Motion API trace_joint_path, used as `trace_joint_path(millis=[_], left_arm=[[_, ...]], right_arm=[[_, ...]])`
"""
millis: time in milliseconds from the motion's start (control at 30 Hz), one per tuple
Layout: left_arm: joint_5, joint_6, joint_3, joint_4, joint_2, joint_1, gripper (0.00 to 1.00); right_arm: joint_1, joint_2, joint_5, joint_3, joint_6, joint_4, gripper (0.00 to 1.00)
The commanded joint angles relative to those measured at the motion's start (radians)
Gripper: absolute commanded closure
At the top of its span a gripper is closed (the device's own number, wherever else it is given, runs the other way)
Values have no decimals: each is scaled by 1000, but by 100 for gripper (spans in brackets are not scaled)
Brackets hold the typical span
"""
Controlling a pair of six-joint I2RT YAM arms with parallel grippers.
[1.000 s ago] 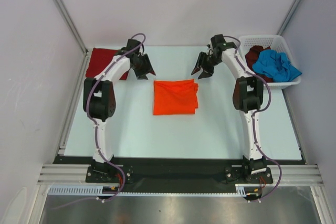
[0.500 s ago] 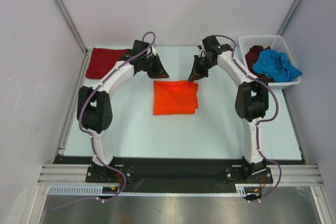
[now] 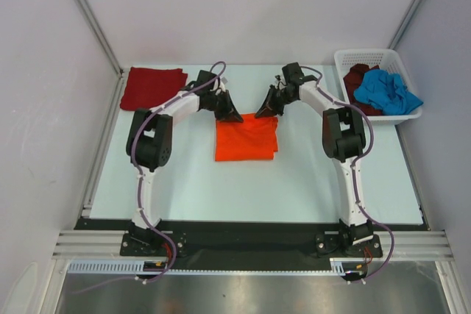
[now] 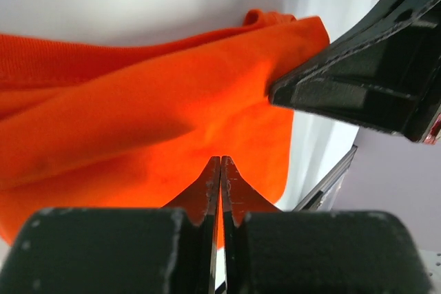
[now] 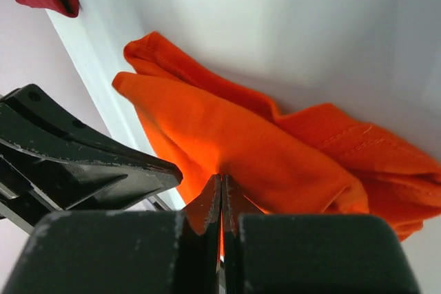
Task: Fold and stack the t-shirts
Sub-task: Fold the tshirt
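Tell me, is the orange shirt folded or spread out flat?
Folded: the orange shirt is a compact rectangle from above, and both wrist views show stacked layers at its edge.

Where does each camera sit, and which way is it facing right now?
Top external: fixed above and behind the left arm and right arm, looking down on the table; both arms visible, bases at the bottom.
Left wrist: on the left arm, looking past its own left pincer, shut above the orange t-shirt, toward the right arm.
Right wrist: on the right arm, looking past its own right pincer, shut above the same shirt, toward the left arm.
Shared: both wrist views show the orange t-shirt and the opposite pincer.
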Motion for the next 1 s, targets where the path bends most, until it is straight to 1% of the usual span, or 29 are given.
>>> trace_joint_path(millis=[0,167,300,400,533,600,633,700,767,800,833,867,900,933,967], left_arm=[[47,-22,51,53,30,9,95],[57,-25,105,49,102,16,96],[65,-25,169,43,169,45,95],[59,2,265,-5,247,72,96],[76,-28,330,38,280,113,95],[76,-2,390,-2,292,118,95],[58,11,421,-18,269,116,94],[41,38,401,-29,220,116,93],[-13,67,365,-69,140,116,93],[-28,82,339,-72,105,116,92],[-38,88,284,-75,75,116,91],[-51,94,250,-75,12,115,90],[-48,93,211,-56,-18,112,88],[-45,96,149,-52,-42,104,88],[-36,99,116,-51,-94,98,87]], right_arm=[[-5,12,-44,19,23,33,100],[-24,47,-44,16,29,48,100],[-52,76,-38,24,52,108,100],[-71,132,-38,88,53,83,100],[-85,193,-15,194,33,33,100],[-91,204,-29,267,23,-2,100],[-91,190,-20,287,11,-19,100],[-96,155,14,300,-29,-55,100],[-104,95,49,295,-60,-91,100],[-108,75,60,291,-78,-137,100],[-108,28,73,282,-101,-162,100],[-105,3,92,257,-123,-180,100],[-98,-29,97,184,-152,-200,100],[-95,-58,89,127,-163,-205,100],[-88,-121,65,70,-169,-197,100]])
